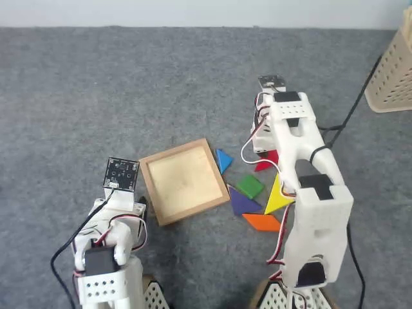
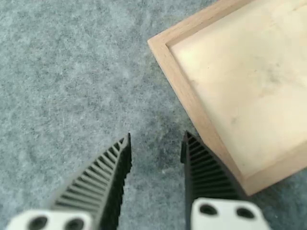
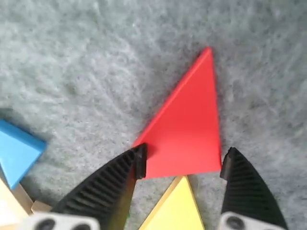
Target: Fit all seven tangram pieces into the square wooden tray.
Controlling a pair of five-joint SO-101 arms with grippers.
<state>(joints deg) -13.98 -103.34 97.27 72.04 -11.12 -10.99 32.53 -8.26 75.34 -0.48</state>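
The left gripper (image 2: 157, 138) hangs over the grey carpet (image 2: 72, 72) with its two black fingers a fair way apart and nothing between them. The tray (image 2: 192, 98) lies just beside it. One finger sits in front of the tray's rim, and it is hard to tell if they touch. The tray's far end is cut off in the left wrist view. The part of its floor that shows is bare wood.

The right gripper (image 3: 184, 158) is spread wide, with one finger on each side of the red triangle's (image 3: 189, 129) broad end. It is not squeezing the triangle. One fingertip is right at a corner of it, but it is hard to tell if they touch. A yellow triangle (image 3: 175, 208) pokes in under the gripper, with its lower part cut off. A blue triangle (image 3: 14, 153) lies off to one side, also cut off.

From above, the right arm (image 1: 302, 167) covers most of the red triangle and part of the yellow one. Close by the arm, between it and the tray, lie a green square (image 1: 250, 186), a purple triangle (image 1: 243, 203) and an orange piece (image 1: 262, 222).
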